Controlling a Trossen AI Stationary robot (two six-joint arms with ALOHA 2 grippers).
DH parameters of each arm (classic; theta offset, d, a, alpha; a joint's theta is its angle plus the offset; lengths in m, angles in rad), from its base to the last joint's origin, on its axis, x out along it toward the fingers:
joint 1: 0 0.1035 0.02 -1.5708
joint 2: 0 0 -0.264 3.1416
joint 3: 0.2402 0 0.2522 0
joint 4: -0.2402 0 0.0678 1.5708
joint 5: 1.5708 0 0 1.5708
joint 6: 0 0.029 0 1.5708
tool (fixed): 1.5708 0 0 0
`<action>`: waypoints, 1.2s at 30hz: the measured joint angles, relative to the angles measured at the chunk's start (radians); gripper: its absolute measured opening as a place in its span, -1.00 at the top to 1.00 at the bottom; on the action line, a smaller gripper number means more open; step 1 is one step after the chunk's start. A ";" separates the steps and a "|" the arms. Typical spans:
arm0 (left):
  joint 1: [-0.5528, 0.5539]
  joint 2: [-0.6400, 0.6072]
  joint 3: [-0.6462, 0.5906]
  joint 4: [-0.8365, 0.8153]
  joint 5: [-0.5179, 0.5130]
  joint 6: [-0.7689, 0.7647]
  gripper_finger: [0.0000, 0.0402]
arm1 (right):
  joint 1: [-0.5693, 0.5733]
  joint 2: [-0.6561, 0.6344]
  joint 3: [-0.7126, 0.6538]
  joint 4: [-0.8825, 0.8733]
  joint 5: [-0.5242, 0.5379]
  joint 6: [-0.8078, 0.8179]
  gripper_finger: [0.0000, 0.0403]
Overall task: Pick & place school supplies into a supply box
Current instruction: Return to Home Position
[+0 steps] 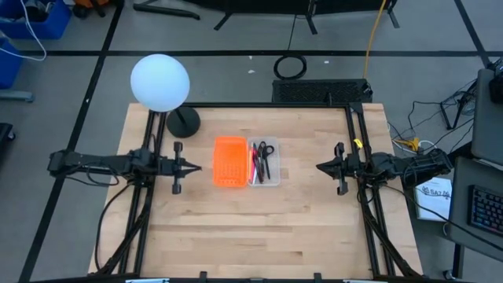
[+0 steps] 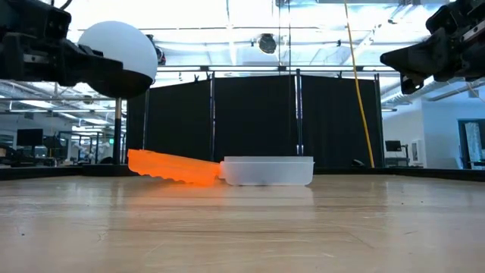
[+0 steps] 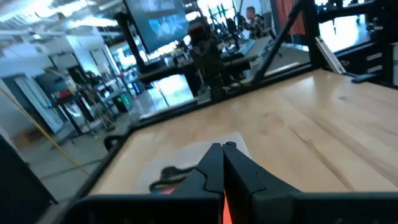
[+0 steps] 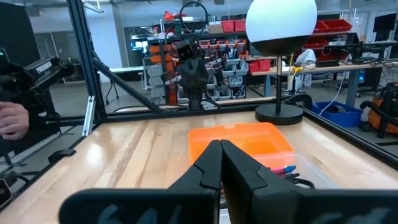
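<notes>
Left pincer (image 1: 196,167) and right pincer (image 1: 320,167) hang above the surface, facing each other. Each has its fingers pressed together, gripping nothing. Between them sits the clear supply box (image 1: 272,181), nearer the right pincer, with scissors (image 1: 265,150) and pens (image 1: 256,167) inside. The orange tray (image 1: 229,162) lies just beside it, on the left pincer's side.

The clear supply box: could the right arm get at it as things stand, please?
Probably yes. The right end effector hovers shut above the table, pointing toward the clear supply box. Nothing stands between them, and the box is open on top.
</notes>
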 joint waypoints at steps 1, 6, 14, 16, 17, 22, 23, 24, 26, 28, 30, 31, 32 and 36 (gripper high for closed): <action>0.000 -0.011 0.000 0.000 -0.002 0.009 0.99 | 0.000 0.000 0.000 0.000 0.000 0.005 1.00; 0.001 -0.081 0.000 -0.007 -0.029 0.035 0.98 | 0.000 0.000 0.000 -0.001 0.000 0.044 1.00; 0.001 -0.158 0.000 -0.076 -0.027 0.048 0.97 | 0.000 0.000 0.000 -0.004 -0.002 0.048 1.00; 0.001 -0.162 0.001 -0.085 -0.027 0.036 0.98 | 0.000 0.000 0.000 -0.004 -0.002 0.037 1.00; 0.001 -0.162 0.001 -0.086 -0.027 0.032 0.98 | 0.000 0.000 0.000 -0.005 -0.002 0.029 1.00; 0.001 -0.161 0.001 -0.121 -0.027 0.009 0.95 | 0.000 0.000 0.000 -0.005 -0.001 0.017 1.00; 0.001 -0.161 0.001 -0.124 -0.028 -0.004 0.92 | 0.000 0.000 0.000 -0.005 -0.002 0.020 1.00; 0.001 -0.161 0.002 -0.129 -0.028 -0.017 0.90 | 0.000 0.000 0.000 -0.005 -0.001 0.022 1.00; 0.001 -0.161 0.002 -0.146 -0.032 -0.051 0.85 | 0.000 0.000 0.000 -0.005 -0.001 0.023 1.00; 0.001 -0.161 0.002 -0.159 -0.032 -0.099 0.82 | 0.000 0.000 0.000 0.002 0.000 0.023 1.00; 0.000 -0.161 0.002 -0.164 -0.034 -0.144 0.79 | 0.000 0.000 -0.001 0.016 0.000 0.023 1.00; 0.001 -0.161 0.002 -0.160 -0.035 -0.160 0.79 | 0.000 -0.001 -0.001 0.016 0.000 0.023 1.00; 0.001 -0.161 0.002 -0.158 -0.035 -0.172 0.78 | 0.000 0.000 -0.001 0.015 0.000 0.023 1.00; 0.000 -0.161 0.002 -0.159 -0.036 -0.191 0.77 | 0.000 0.000 -0.001 0.016 0.000 0.023 1.00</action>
